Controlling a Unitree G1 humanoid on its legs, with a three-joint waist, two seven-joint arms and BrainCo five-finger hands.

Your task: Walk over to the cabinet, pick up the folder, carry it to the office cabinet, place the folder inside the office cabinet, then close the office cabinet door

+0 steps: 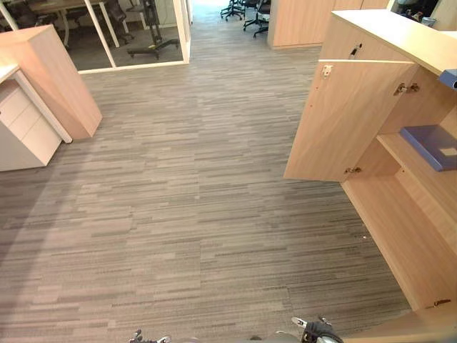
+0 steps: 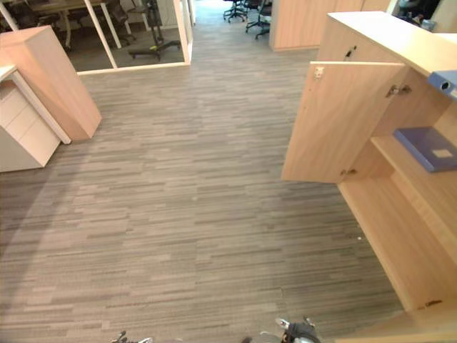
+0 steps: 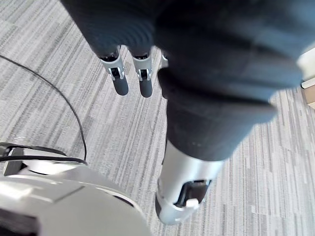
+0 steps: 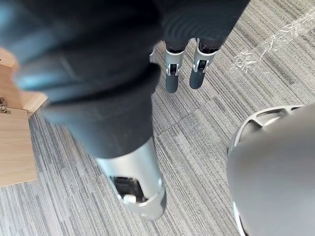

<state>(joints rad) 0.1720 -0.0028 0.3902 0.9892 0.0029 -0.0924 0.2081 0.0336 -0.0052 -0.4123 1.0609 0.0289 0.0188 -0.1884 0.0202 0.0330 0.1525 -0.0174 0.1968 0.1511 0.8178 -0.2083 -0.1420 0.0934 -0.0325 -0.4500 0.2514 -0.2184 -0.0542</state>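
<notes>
Left wrist view gives you the left hand hanging over the carpet, fingers straight and apart from the thumb, with nothing in it. In its own wrist view the right hand hangs the same way, loose and empty. Further out, a blue folder lies flat on the middle shelf inside the office cabinet on your right, well apart from both hands. I judge the picking up still to come and the walk to the cabinet to be the step in hand. The door stands swung wide, its inner face toward you and its hinges on the far side of the opening. Your next move calls for stepping up to the cabinet and reaching for the blue folder on its top. You cannot tell from here whether the folder inside overhangs the shelf, so check before the door meets it. A second blue thing shows at the cabinet top's edge; it is the folder to pick up and put inside.
</notes>
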